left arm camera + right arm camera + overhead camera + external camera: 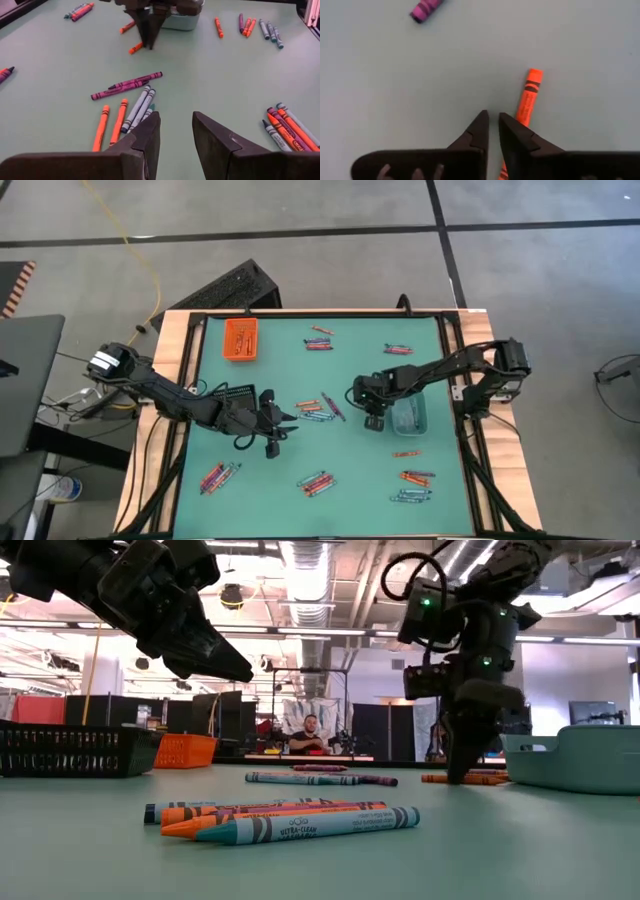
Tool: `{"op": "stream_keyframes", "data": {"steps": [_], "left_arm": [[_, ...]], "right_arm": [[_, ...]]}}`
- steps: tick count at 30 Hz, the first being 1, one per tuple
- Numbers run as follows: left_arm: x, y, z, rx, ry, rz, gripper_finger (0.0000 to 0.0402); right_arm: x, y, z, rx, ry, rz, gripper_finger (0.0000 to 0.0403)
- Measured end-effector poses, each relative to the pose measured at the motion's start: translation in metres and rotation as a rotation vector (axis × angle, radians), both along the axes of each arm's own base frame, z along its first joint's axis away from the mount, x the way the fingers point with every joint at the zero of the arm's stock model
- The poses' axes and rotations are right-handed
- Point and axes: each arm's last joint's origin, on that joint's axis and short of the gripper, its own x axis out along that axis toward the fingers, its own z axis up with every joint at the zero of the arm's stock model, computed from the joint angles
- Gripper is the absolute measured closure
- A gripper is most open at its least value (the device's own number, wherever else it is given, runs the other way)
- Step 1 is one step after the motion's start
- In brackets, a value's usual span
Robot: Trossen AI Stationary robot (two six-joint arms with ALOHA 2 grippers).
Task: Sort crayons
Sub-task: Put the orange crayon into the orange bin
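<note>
On the green mat, right gripper touches an orange crayon.

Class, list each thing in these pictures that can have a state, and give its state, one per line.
Left gripper: open, empty, above the mat.
Right gripper: slightly open, tips down at an orange crayon, not gripping it.
Orange tray: holds orange crayons.
Clear tray: contents unclear.
Black tray: contents hidden.

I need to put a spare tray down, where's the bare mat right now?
Bare mat lies between the orange tray and the left gripper, and along the top right edge. The middle is crowded: crayons, the right gripper and the clear tray.
</note>
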Motion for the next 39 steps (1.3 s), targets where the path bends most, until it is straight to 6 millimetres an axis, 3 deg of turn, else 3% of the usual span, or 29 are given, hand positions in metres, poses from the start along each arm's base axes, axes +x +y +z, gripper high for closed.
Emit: {"op": "stream_keyframes", "data": {"steps": [6, 12, 17, 22, 28, 39], "left_arm": [[0.0, 0.0, 0.0, 0.001, 0.005, 0.0, 0.0299], [0.0, 0.0, -0.001, 0.0, 0.005, 0.001, 0.0299], [0.0, 0.0, -0.001, -0.009, 0.005, 0.002, 0.0299], [-0.001, 0.0, -0.002, -0.012, 0.018, 0.005, 0.0299], [-0.002, 0.0, -0.004, -0.02, 0.036, 0.012, 0.0299], [-0.002, 0.001, -0.004, -0.02, 0.036, 0.012, 0.0299]], "right_arm": [[-0.001, -0.016, 0.031, -0.251, 0.029, -0.105, 0.0343], [-0.004, -0.019, 0.045, -0.312, 0.035, -0.094, 0.0343], [-0.012, -0.035, 0.045, -0.34, 0.107, -0.129, 0.0343], [-0.024, -0.074, 0.044, -0.299, 0.141, -0.256, 0.0343], [-0.041, -0.118, 0.042, -0.118, 0.079, -0.38, 0.0341], [-0.062, -0.147, 0.03, -0.125, 0.051, -0.433, 0.0302]]}}
